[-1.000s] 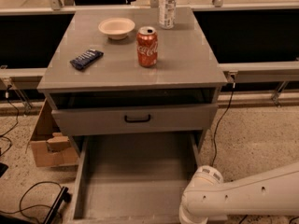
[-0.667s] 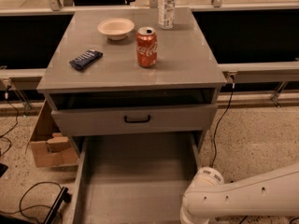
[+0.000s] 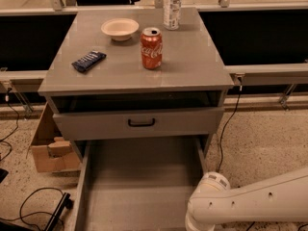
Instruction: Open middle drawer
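Note:
The grey cabinet (image 3: 134, 76) stands in the middle of the camera view. The top drawer (image 3: 139, 123) is the wide grey flat front with a small black bar handle (image 3: 141, 122). It sits just under the cabinet top, with a dark gap above it. Below it the middle drawer (image 3: 139, 186) is pulled far out and shows an empty grey floor. Only a white arm link (image 3: 250, 203) and its round joint (image 3: 209, 206) show at the bottom right, beside the open middle drawer. The gripper is out of view.
On the cabinet top stand a red cola can (image 3: 151, 48), a white bowl (image 3: 120, 29), a clear bottle (image 3: 172, 6) and a dark blue snack packet (image 3: 88, 60). A cardboard box (image 3: 50, 148) sits left of the cabinet. Black cables (image 3: 33, 201) lie on the floor.

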{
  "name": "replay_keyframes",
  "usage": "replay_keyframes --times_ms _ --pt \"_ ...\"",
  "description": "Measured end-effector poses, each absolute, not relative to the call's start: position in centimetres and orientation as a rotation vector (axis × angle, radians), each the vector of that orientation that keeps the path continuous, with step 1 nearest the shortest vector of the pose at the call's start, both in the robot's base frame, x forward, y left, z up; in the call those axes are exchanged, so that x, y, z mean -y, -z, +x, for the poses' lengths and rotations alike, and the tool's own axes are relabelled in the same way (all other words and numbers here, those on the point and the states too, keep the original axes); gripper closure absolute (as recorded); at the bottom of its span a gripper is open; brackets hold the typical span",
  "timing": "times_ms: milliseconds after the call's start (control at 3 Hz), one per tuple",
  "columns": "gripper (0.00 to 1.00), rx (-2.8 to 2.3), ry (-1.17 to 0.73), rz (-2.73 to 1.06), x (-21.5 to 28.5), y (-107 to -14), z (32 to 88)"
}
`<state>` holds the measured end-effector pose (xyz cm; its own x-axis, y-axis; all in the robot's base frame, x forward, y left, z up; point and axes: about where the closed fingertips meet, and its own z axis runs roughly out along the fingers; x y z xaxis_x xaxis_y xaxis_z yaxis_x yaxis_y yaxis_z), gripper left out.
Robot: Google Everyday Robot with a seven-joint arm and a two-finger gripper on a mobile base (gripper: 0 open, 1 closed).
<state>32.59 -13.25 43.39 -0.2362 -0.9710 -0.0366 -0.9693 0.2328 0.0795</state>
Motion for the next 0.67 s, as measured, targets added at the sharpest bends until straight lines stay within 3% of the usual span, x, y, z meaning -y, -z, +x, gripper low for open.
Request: replay_keyframes --times_ms 667 --pt "0.05 2.447 0.135 1.928 13.28 -43.31 32.46"
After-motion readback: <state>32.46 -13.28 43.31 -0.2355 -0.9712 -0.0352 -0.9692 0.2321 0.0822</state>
